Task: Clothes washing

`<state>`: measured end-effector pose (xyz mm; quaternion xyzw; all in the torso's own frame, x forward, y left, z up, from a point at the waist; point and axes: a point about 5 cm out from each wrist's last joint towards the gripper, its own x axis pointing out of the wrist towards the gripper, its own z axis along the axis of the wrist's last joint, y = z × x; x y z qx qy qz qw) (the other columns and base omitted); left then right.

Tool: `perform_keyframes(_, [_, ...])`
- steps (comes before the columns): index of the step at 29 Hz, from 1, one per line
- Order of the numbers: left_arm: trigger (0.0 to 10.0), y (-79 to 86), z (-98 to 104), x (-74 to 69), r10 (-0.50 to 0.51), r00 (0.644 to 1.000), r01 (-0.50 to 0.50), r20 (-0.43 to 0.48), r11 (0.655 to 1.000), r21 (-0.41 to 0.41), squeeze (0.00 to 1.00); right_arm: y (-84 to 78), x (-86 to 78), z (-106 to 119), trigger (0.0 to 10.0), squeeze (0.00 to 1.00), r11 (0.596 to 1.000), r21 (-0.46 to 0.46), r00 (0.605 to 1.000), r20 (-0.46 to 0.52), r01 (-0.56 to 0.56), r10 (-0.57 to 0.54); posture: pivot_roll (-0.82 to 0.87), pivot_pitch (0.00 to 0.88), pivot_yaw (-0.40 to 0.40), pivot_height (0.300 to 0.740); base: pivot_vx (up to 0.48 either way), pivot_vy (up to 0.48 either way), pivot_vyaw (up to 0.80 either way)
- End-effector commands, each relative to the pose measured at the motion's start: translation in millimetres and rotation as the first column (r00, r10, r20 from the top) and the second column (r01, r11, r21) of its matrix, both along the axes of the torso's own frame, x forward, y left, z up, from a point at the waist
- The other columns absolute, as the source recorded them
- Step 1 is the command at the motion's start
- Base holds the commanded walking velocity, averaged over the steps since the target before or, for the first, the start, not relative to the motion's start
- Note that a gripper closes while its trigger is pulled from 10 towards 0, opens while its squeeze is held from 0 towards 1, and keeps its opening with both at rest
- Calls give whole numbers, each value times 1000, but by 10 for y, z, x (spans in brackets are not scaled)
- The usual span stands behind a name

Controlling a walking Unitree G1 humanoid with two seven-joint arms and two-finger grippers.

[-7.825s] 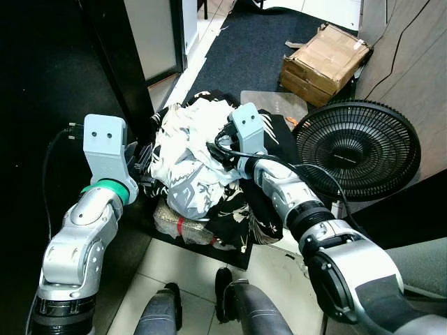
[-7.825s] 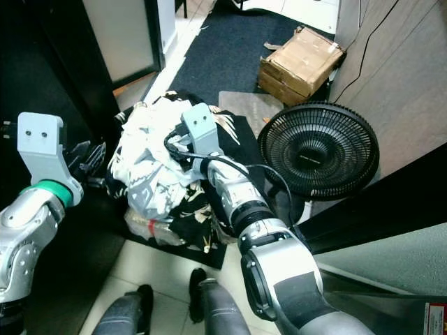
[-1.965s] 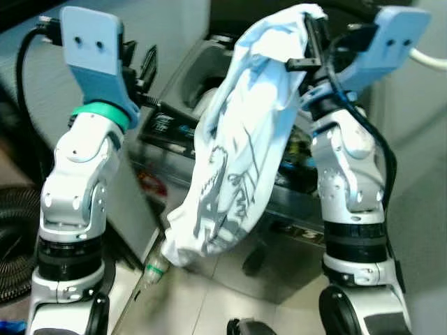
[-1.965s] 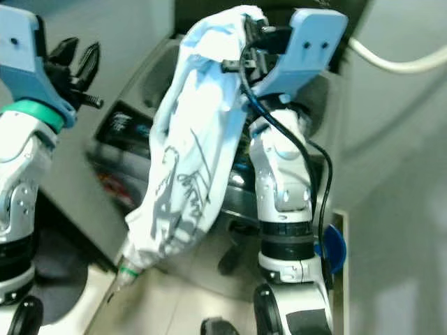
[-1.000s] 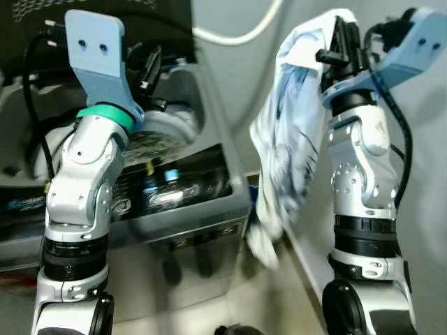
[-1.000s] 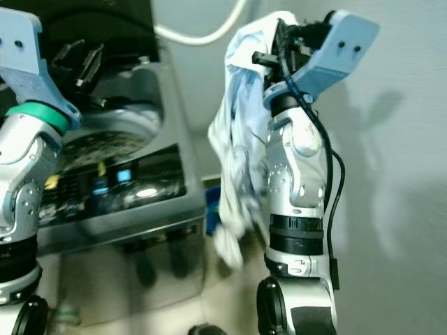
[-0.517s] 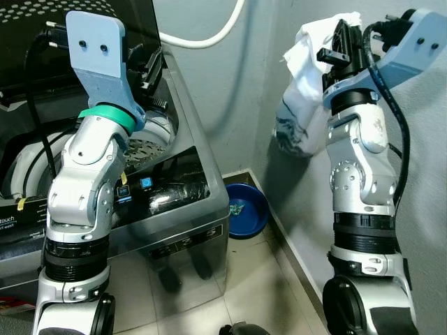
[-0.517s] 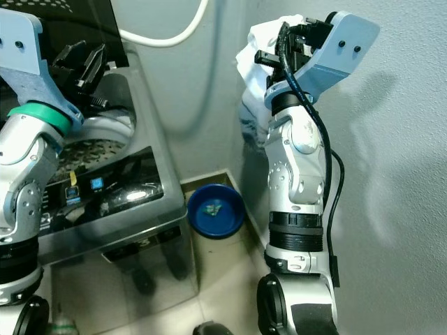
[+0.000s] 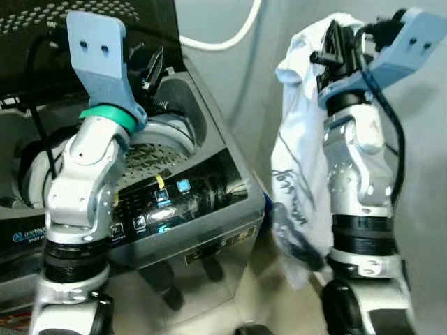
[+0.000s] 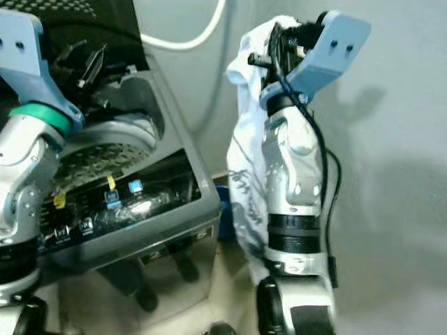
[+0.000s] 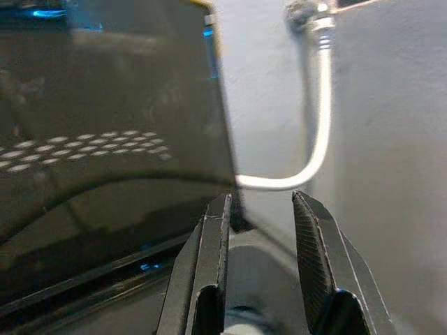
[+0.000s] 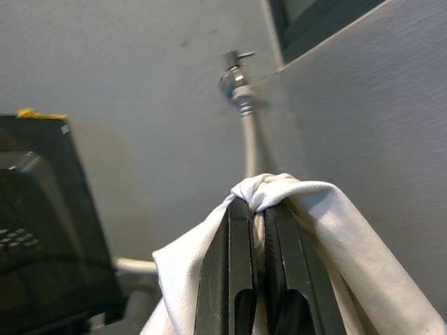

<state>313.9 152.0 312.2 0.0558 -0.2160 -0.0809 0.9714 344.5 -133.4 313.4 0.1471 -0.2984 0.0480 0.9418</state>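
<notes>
The right gripper (image 12: 255, 209), raised beside the grey wall, has its two black fingers pinched tight on a bunched fold of a soft white garment (image 9: 297, 160) (dark printed lettering), which hangs limp down the silver arm, to the right of the boxy grey top-loading washing machine (image 9: 188, 209). The left gripper (image 11: 258, 223) hovers above the perforated steel drum (image 9: 150, 155), fingers parted and empty.

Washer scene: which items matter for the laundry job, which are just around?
Job:
- white garment, hanging from right gripper, jaws clamped on its bunched top
- washing machine, lid up, drum open
- left gripper, jaws open, above the machine

Around:
- white hose
- wall tap
</notes>
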Motion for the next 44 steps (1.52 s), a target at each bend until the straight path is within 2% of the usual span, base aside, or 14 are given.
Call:
perform_keyframes(1, [10000, 19, -15, 5, 11, 1000, -11, -3, 1000, -2, 0, 34, -28, 25, 10000, 0, 1000, -12, 1000, 25, -16, 17, 64, 0, 50, 740, 0, 0, 0])
perform_keyframes(12, [10000, 7, -12, -9, 22, 999, -23, 34, 999, 34, 0, 462, -238, 294, 10000, 0, 936, -238, 930, 199, -260, 308, 63, 0, 53, 740, 0, 0, 0])
perform_keyframes(13, [10000, -40, -24, -49, 37, 995, -47, 89, 993, 109, 0, 605, -310, 548, 10000, 0, 899, -304, 872, 282, -315, 401, 63, 0, 53, 740, 0, 0, 0])
perform_keyframes(17, [10000, -75, -32, -86, 53, 989, -74, 136, 986, 151, 0, 762, -401, 779, 10000, 0, 850, -384, 797, 346, -361, 495, 58, 0, 55, 740, 0, 0, 0])
perform_keyframes(21, [10000, -105, -35, -152, 116, 970, -153, 212, 974, 169, 0, 1020, -639, 1181, 10000, 0, 750, -464, 611, 442, -471, 657, 62, 0, 38, 740, 0, 0, 0])
perform_keyframes(25, [10000, -54, -4, -172, 183, 948, -235, 262, 954, 186, 0, 1104, -688, 1334, 10000, 0, 719, -489, 553, 461, -494, 694, 77, 0, 24, 740, 0, 0, 0])
perform_keyframes(28, [10000, -6, -14, -145, 185, 952, -232, 243, 955, 185, 0, 1125, -658, 1329, 10000, 0, 708, -494, 551, 447, -505, 705, 79, 0, 22, 740, 0, 0, 0])
perform_keyframes(31, [10000, -8, -46, -128, 12, 991, -37, 134, 982, 186, 0, 1133, -457, 1201, 10000, 0, 707, -437, 602, 375, -556, 705, 76, 0, 25, 740, 0, 0, 0])
perform_keyframes(33, [10000, -8, -46, -128, 12, 991, -37, 134, 982, 186, 0, 1133, -457, 1201, 10000, 0, 707, -437, 602, 375, -556, 705, 76, 0, 25, 740, 0, 0, 0])
perform_keyframes(35, [10000, -2, -24, -141, -74, 992, 55, 99, 982, 179, 0, 1175, -368, 1103, 10000, 0, 675, -422, 598, 319, -606, 736, 74, 0, 26, 740, 0, 0, 0])
perform_keyframes(37, [10000, 69, 29, -64, -109, 992, 103, 65, 990, 91, 0, 1416, -247, 899, 10000, 0, 570, -419, 544, 193, -707, 817, 94, 0, 1, 740, 0, 0, 0])
perform_keyframes(39, [10000, 69, 29, -64, -109, 992, 103, 65, 990, 91, 0, 1416, -247, 899, 10000, 0, 570, -419, 544, 193, -707, 817, 94, 0, 1, 740, 0, 0, 0])
perform_keyframes(42, [10000, 177, 41, 18, -32, 998, 34, 61, 999, -38, 0, 1670, -190, 789, 10000, 0, 521, -414, 526, 112, -746, 843, 94, 0, -12, 740, 0, 0, 0])
perform_keyframes(44, [10000, 481, 161, -29, 322, 931, -297, 169, 942, -158, 0, 1835, -142, 832, 10000, 0, 544, -384, 555, 93, -746, 826, 109, 0, -29, 740, 0, 0, 0])
